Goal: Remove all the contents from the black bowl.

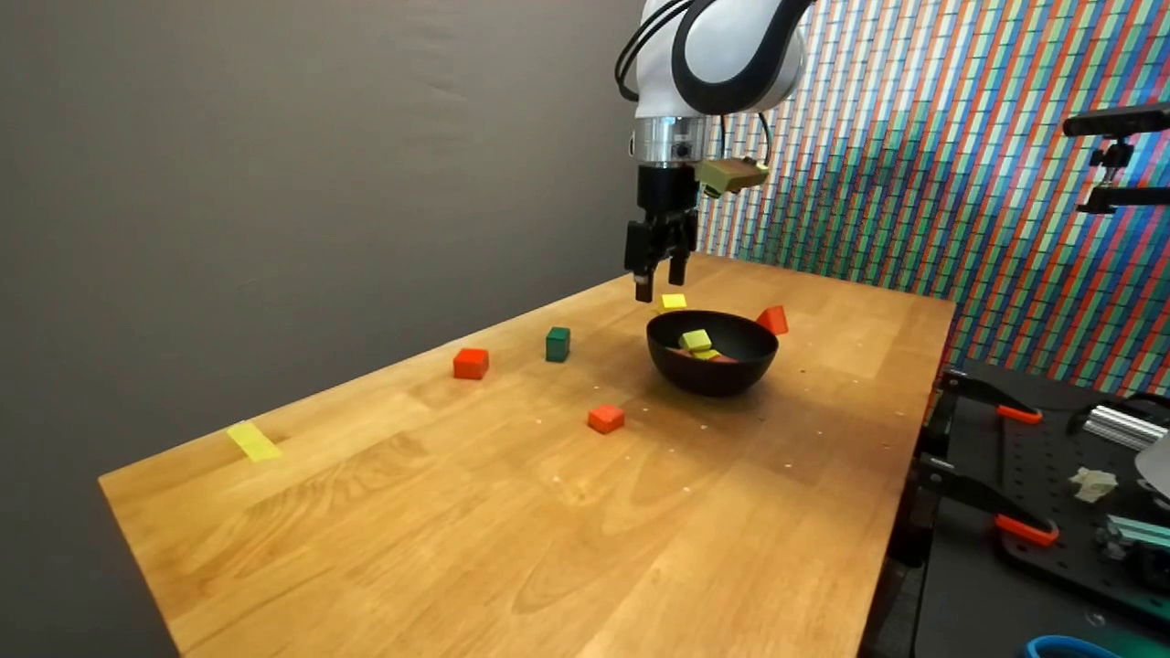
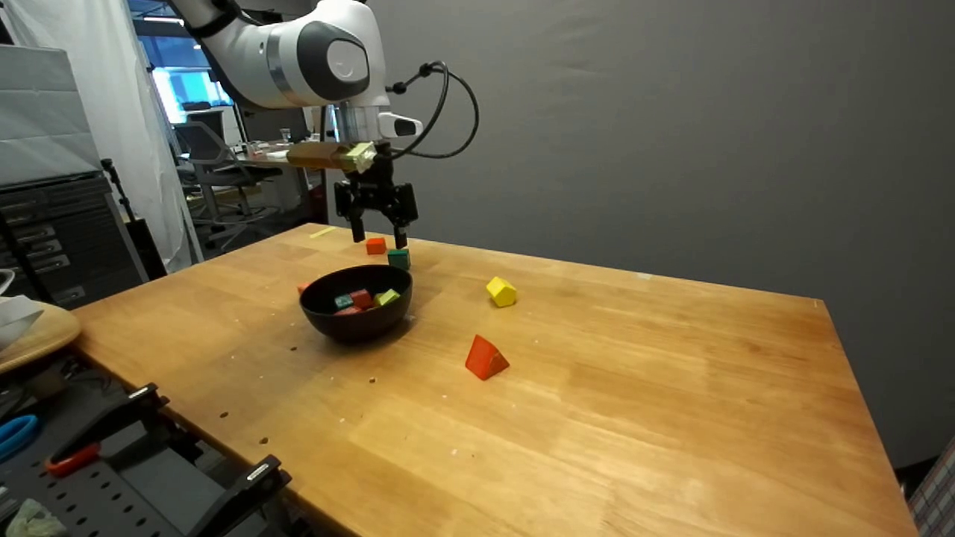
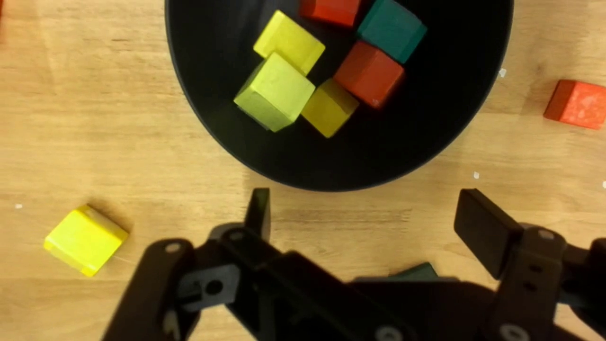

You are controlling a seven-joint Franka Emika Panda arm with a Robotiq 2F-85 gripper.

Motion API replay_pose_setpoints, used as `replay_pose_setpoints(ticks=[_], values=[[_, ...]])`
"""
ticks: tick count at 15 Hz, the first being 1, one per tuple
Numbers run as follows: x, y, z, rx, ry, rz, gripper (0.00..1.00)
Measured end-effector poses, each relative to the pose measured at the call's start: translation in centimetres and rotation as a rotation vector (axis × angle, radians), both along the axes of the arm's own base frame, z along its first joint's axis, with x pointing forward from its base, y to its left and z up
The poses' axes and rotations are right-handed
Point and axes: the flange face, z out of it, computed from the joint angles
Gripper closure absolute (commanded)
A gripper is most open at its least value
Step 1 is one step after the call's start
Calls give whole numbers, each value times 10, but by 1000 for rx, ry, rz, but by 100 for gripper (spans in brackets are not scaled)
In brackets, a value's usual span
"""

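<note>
The black bowl (image 1: 713,379) stands upright on the table and shows in both exterior views (image 2: 357,326). In the wrist view the bowl (image 3: 402,147) holds several blocks: yellow blocks (image 3: 279,92), red blocks (image 3: 369,73) and a green block (image 3: 392,29); one yellow block leans on others. The bowl's far part is cut off there. My gripper (image 1: 660,281) is open and empty, above the table beside the bowl's rim; it also shows open in an exterior view (image 2: 380,236) and in the wrist view (image 3: 367,222). A green block (image 3: 416,272) on the table is mostly hidden by the gripper.
Loose blocks lie on the table around the bowl: a yellow block (image 2: 501,291), a red wedge-like block (image 2: 485,359), a green block (image 1: 558,344) and red blocks (image 1: 471,364) (image 1: 606,419). Yellow tape (image 1: 254,440) is near the table edge. Clamps (image 2: 239,496) grip another edge.
</note>
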Motion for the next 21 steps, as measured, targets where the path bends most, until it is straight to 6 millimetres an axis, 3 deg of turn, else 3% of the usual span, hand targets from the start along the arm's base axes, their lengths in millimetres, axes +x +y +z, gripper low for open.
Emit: replay_pose_setpoints(ticks=[9, 18, 21], values=[[-38, -2, -16, 8, 68, -30, 0], [-39, 2, -68, 91, -30, -82, 0], [-40, 1, -71, 98, -27, -90, 0]])
